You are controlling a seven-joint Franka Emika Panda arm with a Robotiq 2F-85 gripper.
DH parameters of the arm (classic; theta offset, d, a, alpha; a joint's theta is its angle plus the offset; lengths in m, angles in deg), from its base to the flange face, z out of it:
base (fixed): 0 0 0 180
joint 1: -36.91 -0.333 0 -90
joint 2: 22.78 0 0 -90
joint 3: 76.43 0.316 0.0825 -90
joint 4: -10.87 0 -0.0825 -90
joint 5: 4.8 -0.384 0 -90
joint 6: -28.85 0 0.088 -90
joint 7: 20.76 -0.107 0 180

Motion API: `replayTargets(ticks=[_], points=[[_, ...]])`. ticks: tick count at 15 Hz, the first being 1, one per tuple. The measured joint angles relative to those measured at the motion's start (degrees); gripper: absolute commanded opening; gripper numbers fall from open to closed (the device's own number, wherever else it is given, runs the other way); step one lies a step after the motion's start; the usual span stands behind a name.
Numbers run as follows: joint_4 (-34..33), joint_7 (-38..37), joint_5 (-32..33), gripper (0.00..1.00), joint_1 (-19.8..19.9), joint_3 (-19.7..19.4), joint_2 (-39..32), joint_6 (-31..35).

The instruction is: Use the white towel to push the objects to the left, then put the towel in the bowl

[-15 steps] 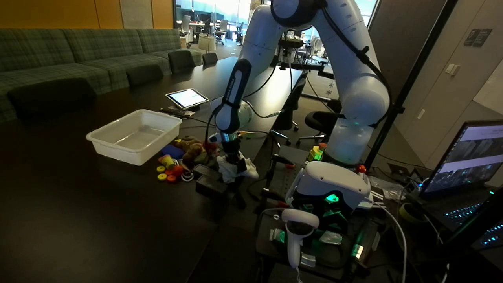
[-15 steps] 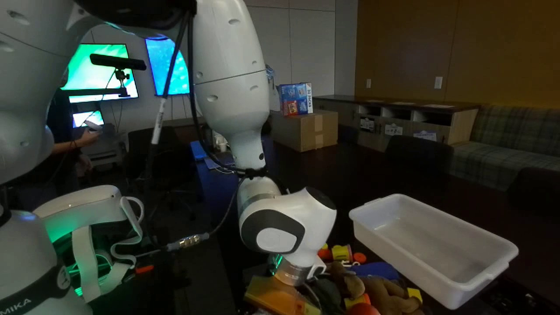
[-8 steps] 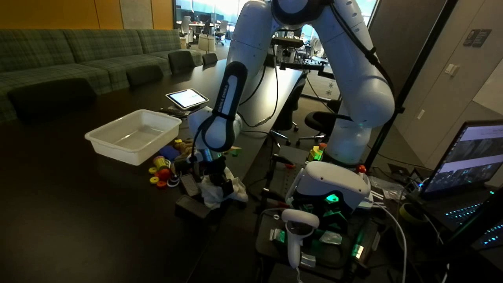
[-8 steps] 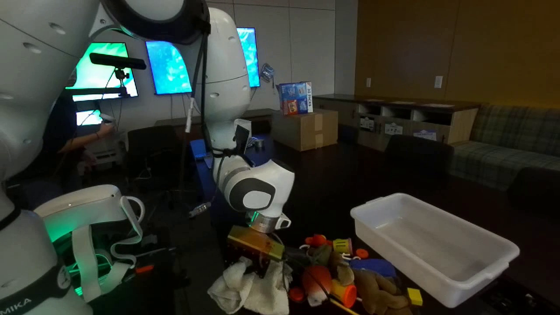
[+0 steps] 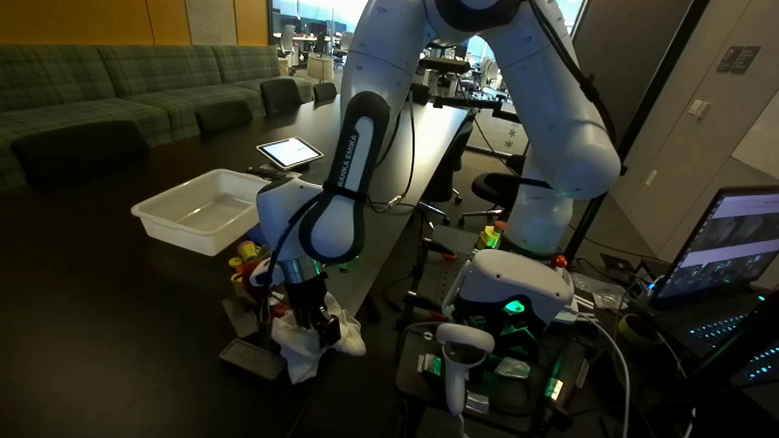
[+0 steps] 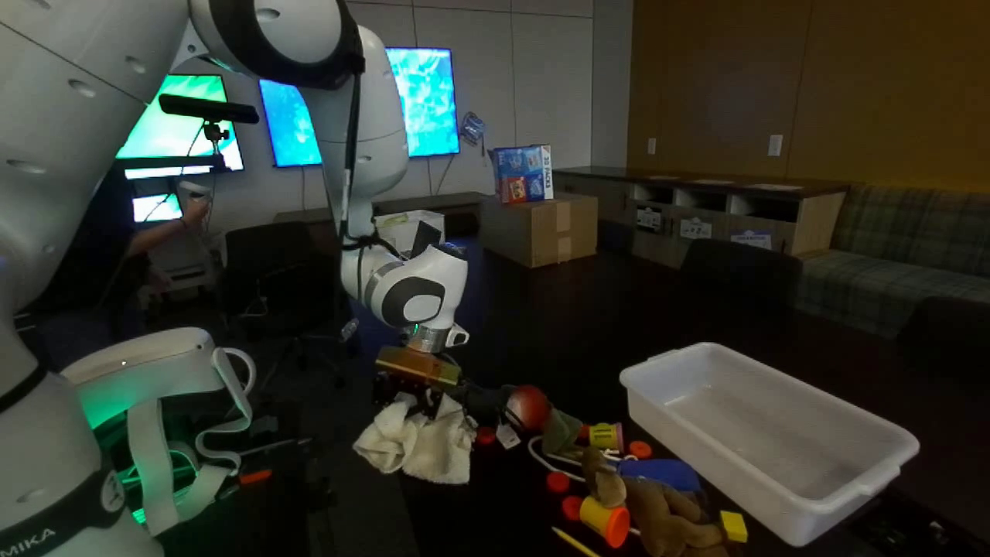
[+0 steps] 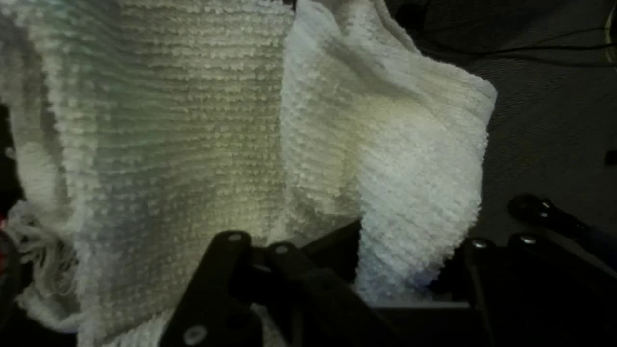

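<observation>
Two fingers (image 7: 318, 284) are pinching the nubbly, folded white towel (image 6: 439, 452), which is drooping near the edge of the bench (image 5: 140, 340) beside dark oblong blocks (image 5: 252, 360); beyond, plush and plastic toys (image 6: 609, 489) are lying beside the smooth white bin (image 6: 762, 445).

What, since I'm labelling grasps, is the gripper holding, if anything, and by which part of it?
The white towel: the gripper is closed on a bunched fold at its top, with loose cloth spreading to both sides.
</observation>
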Motion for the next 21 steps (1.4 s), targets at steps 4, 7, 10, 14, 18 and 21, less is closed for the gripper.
replayTargets(ticks=[4,7,10,14,18,21], points=[[-0.4,0.2,-0.2,0.14,2.3,3.0,2.6,-0.3],[1.4,5.2,-2.5,0.14,8.6,6.0,7.0,-2.7],[4.1,15.4,-8.3,0.14,16.6,7.5,12.9,-8.0],[6.6,30.0,-16.9,0.14,23.5,3.7,21.6,-17.4],[6.5,38.4,-18.6,0.14,24.2,-8.8,29.1,-27.7],[5.1,41.7,-18.1,0.14,24.5,-19.3,32.9,-32.7]])
